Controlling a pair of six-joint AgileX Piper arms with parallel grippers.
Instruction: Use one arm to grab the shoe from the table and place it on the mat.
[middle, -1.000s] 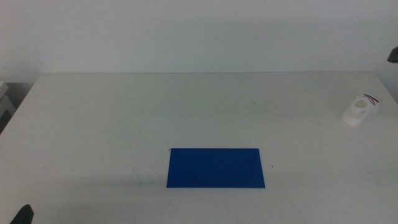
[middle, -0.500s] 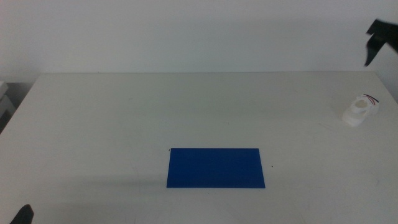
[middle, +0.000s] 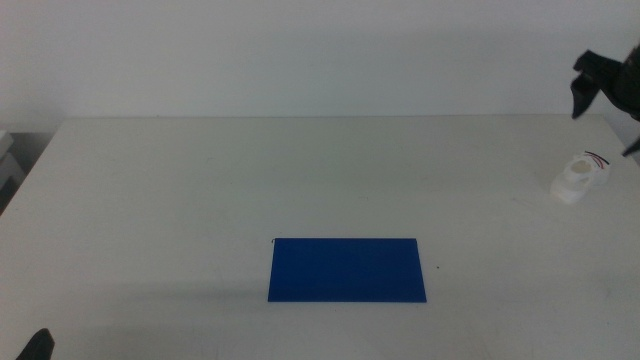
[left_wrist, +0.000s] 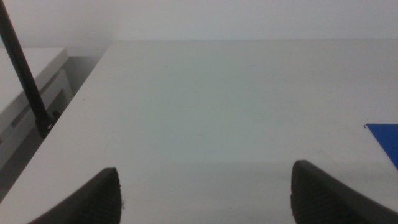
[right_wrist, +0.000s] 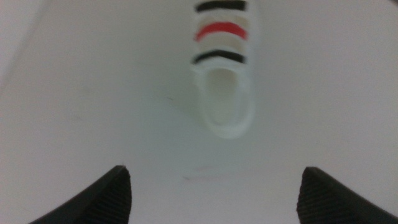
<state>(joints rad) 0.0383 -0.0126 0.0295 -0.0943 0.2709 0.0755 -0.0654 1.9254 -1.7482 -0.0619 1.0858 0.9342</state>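
The white shoe (middle: 580, 177) with black and red straps lies on the table (middle: 200, 190) near its right edge, far from the dark blue mat (middle: 346, 269) at the front centre. My right gripper (middle: 606, 104) hangs in the air just above and behind the shoe. In the right wrist view its jaws stand wide open (right_wrist: 217, 202), with the shoe (right_wrist: 222, 99) centred ahead of them, heel end nearest. My left gripper (middle: 35, 346) waits at the bottom left corner, open (left_wrist: 211, 199), with a corner of the mat (left_wrist: 385, 140) in sight.
A white cabinet (middle: 8, 165) stands off the table's left side; it also shows as the cabinet (left_wrist: 28, 81) with a thin black rod (left_wrist: 22, 68) in front. The shoe lies close to the table's right edge.
My right gripper has come into the middle view from the upper right and dropped lower, toward the shoe. Shoe, mat and left arm have not moved.
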